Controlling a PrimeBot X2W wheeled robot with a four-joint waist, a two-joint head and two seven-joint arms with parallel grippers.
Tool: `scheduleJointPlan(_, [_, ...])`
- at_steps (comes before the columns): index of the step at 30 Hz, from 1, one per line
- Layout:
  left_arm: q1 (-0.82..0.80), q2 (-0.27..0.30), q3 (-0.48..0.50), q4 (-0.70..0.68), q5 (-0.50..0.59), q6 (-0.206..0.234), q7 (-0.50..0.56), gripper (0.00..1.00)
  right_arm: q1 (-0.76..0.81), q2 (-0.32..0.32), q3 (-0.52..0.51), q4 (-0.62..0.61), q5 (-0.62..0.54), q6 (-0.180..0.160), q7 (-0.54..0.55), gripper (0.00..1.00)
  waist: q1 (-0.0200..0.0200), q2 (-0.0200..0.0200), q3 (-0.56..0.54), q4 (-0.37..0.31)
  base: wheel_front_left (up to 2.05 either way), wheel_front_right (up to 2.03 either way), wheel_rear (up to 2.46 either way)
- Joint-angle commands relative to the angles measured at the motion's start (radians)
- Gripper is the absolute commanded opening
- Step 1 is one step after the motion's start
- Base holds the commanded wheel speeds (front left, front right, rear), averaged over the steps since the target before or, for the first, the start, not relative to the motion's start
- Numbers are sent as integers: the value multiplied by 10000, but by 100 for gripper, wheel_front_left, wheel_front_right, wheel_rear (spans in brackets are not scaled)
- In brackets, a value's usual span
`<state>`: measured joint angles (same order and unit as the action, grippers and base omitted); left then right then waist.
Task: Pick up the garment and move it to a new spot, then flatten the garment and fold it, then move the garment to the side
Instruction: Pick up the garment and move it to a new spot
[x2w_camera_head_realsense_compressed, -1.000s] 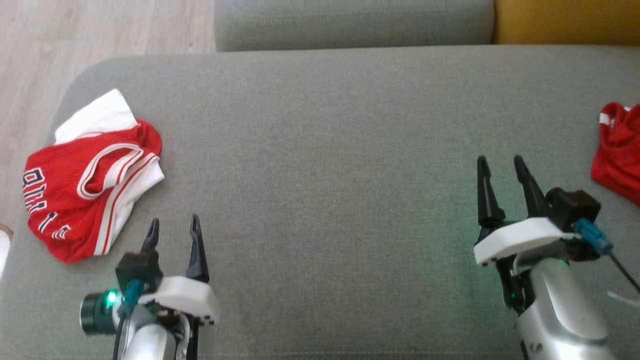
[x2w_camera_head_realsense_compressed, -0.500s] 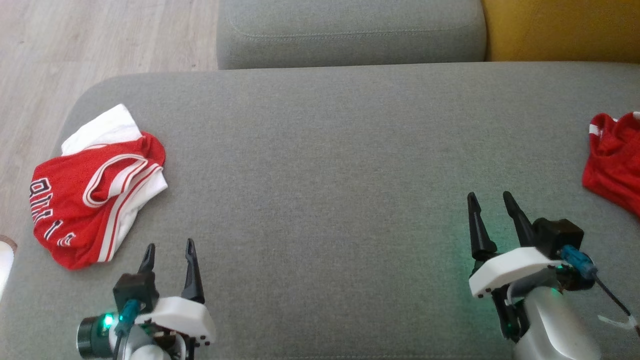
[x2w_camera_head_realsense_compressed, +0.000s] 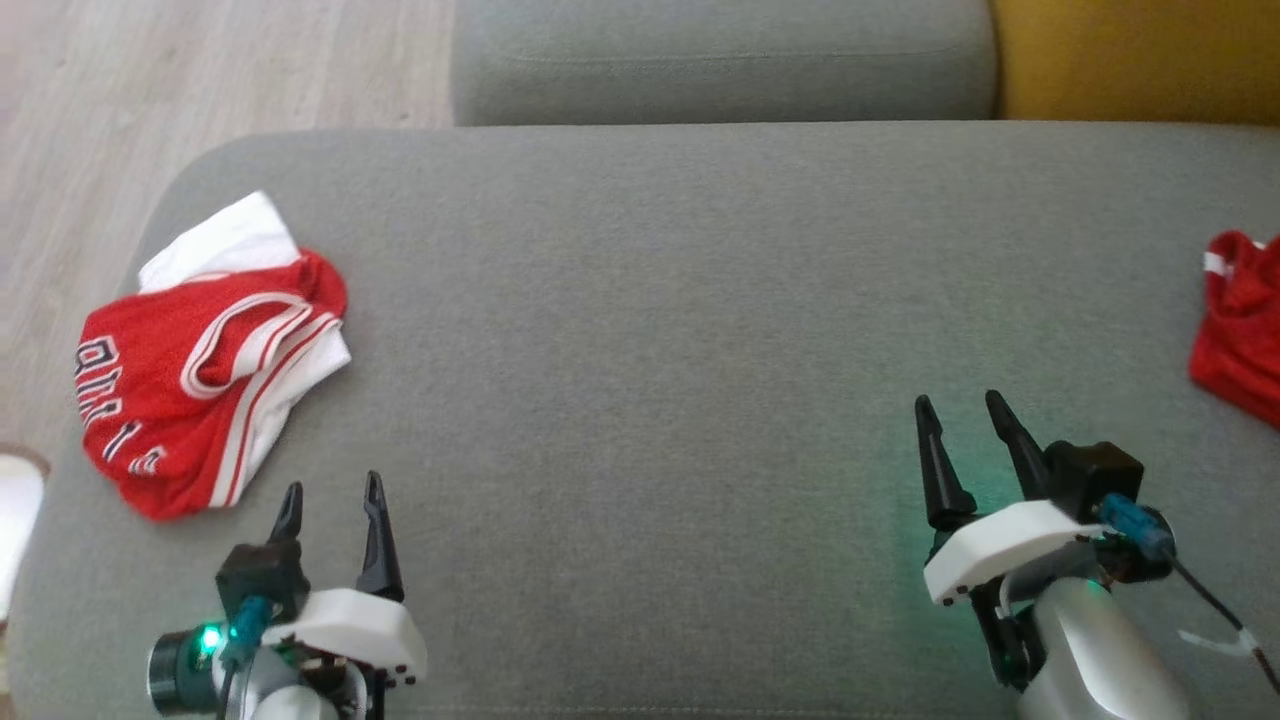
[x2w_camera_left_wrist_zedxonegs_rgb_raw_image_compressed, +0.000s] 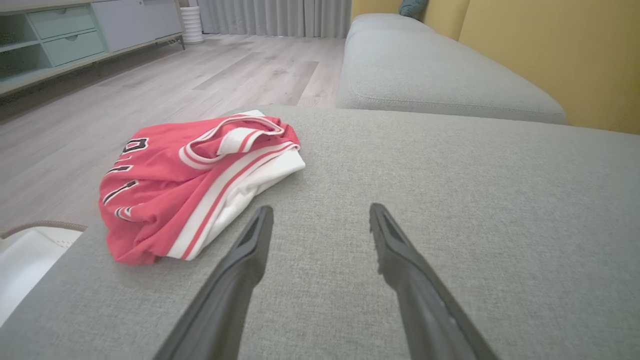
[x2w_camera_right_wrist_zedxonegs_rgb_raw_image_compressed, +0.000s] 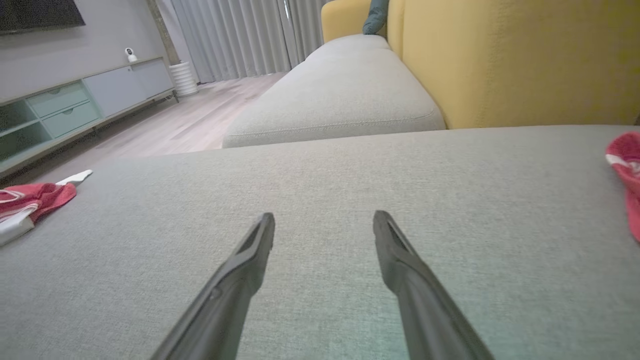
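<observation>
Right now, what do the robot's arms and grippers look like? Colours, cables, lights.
Both match: left gripper and right gripper each have two long, tapering black fingers on a white plastic mount over a silver forearm. A black boxy block with a blue connector sits beside each; a thin black cable trails off the right one. A green light glows at the left wrist.

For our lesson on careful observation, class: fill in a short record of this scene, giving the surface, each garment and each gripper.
surface: grey fabric sofa cushion
garment one: red-and-white mesh jersey with black lettering, bunched near the cushion's left end
garment two: second red garment, at the right edge, partly cut off
left gripper: open, empty, beside the jersey, apart from it
right gripper: open, empty, over bare cushion
</observation>
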<state>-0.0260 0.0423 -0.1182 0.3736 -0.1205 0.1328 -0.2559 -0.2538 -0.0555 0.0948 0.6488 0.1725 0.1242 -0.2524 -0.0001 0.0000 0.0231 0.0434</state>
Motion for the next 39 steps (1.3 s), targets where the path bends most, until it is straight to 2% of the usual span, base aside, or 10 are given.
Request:
scheduleJointPlan(1, [-477, 79, 339, -387, -121, 81, -59, 100, -293, 53, 312, -340, -109, 65, -93, 100, 1, 0, 151, 261, 0, 0, 0])
scheduleJointPlan(6, [-509, 79, 325, -456, -198, 116, -59, 100, -445, 53, 624, -402, -59, 65, -93, 100, 1, 0, 347, 1071, 0, 0, 0])
scheduleJointPlan(17, [-344, 79, 811, -560, -488, 340, -59, 100, -681, 53, 1320, -323, -21, 65, -93, 100, 1, 0, 616, 3520, 0, 0, 0])
scheduleJointPlan(22, [-113, 79, 1256, -630, -574, 409, -59, 100, -815, 53, 1599, -300, 76, 65, -93, 100, 1, 0, 668, 4210, 0, 0, 0])
scheduleJointPlan(29, [-83, 79, 1676, -597, -803, 265, -59, 100, -1016, 53, 1839, -285, 89, 65, -93, 100, 1, 0, 902, 4386, 0, 0, 0])
scheduleJointPlan(39, [-1289, 79, 2047, 237, -1114, -581, -59, 100, -1511, 53, 2079, -507, -221, 65, -93, 100, 1, 0, 1738, 3658, 0, 0, 0])
